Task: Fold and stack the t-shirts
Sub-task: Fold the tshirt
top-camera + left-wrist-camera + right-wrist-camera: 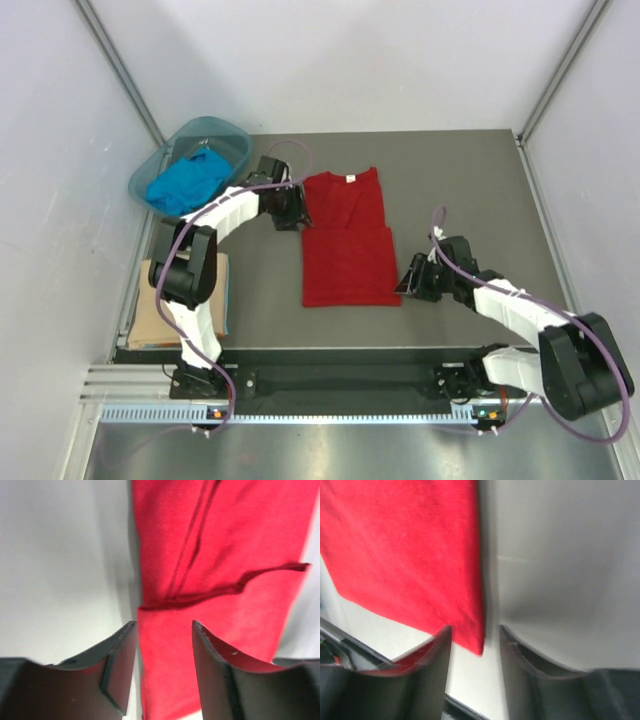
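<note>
Some of the tan t-shirt sits hidden — the left arm crosses it.

Lost to edges, blur and the arms' own bulk

From above, the left arm lay across the tan t-shirt and hid a strip of it. The left gripper was a dark lump with no fingertips to pick out, and the right gripper was too small to show its gap. The white neck label was too tiny to read. The blue t-shirt sat partly behind the teal basin wall. In the left wrist view the red t-shirt ran off the top and bottom edges, softly focused. In the right wrist view it was smeared and cut by the top and left edges, and the dark shapes in the lower-left corner were past telling.
</note>
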### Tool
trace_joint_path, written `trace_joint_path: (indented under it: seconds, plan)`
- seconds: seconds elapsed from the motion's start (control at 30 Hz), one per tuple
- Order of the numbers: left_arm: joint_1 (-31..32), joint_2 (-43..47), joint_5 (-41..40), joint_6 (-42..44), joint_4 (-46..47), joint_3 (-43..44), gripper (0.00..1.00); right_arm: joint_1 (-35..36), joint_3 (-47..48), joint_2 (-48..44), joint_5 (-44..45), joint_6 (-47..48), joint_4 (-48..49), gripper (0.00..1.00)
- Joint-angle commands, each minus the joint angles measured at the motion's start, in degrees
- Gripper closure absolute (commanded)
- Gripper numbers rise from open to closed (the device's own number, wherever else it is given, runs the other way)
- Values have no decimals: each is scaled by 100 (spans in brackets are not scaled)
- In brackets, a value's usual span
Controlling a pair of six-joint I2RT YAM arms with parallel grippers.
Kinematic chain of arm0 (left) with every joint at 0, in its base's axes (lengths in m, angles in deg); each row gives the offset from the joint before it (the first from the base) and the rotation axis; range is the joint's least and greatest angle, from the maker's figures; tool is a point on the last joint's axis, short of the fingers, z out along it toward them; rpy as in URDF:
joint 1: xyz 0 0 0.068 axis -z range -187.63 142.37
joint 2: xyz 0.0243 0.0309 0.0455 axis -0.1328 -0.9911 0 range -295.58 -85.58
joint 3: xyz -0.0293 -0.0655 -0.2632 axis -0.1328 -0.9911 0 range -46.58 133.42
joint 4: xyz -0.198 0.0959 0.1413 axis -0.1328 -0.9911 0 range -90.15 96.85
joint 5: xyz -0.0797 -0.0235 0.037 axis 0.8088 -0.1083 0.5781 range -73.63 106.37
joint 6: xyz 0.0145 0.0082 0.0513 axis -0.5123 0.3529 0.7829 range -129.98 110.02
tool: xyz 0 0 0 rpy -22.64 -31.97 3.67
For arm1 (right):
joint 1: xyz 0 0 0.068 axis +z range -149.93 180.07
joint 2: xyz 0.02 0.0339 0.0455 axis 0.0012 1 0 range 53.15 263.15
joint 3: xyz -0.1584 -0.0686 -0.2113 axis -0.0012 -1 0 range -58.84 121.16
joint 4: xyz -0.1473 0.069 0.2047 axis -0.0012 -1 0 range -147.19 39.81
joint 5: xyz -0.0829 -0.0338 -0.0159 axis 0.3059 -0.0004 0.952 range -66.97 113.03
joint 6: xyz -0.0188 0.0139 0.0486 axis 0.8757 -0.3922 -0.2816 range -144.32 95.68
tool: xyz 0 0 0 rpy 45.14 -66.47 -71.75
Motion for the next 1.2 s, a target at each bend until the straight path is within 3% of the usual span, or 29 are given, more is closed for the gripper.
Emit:
trace_joint_path:
  seconds: [0.0,0.13,0.33,0.4,0.6,0.97,1.17]
  plan:
    - [-55,524,160,182,-797,318,46,47,284,-519,688,-557,-858,54]
    - [-28,1506,-50,-124,-843,-865,42,125,30,-1116,681,-1803,-1000,41]
    - [296,2851,125,-782,-387,-2687,42,591,21,-1268,1084,-2904,-1114,40]
    - [838,3448,39,-1473,146,-3526,41,757,-75,-1041,1277,-3325,-1132,43]
    - [1228,3532,-191,-1892,570,-4077,39,943,-278,-1021,1664,-3583,-1088,44]
    - [1325,3364,-349,-2331,1169,-4429,37,952,-656,-977,1850,-3723,-640,46]
    - [1343,3373,-472,-2621,1222,-4552,43,952,-665,-828,1832,-3759,-491,52]
